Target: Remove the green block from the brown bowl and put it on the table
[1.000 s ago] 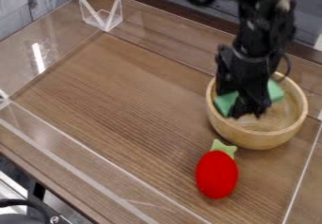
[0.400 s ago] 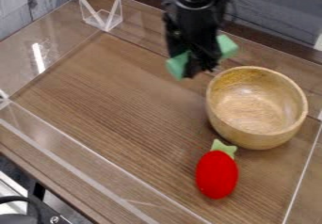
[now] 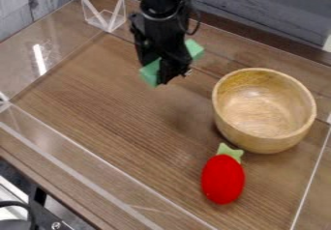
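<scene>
My black gripper is shut on the green block, whose light green ends stick out on both sides of the fingers. It hangs above the dark wood-grain table, left of the brown bowl and well apart from it. The round wooden bowl stands at the right with nothing inside it. How high the block is above the tabletop is hard to judge.
A red strawberry-shaped toy with a green top lies in front of the bowl. Low clear acrylic walls edge the tabletop, with a clear folded stand at the back left.
The gripper has lifted the green block out of the bowl and carried it left, from over the bowl to the middle of the table. The bowl is now empty.
</scene>
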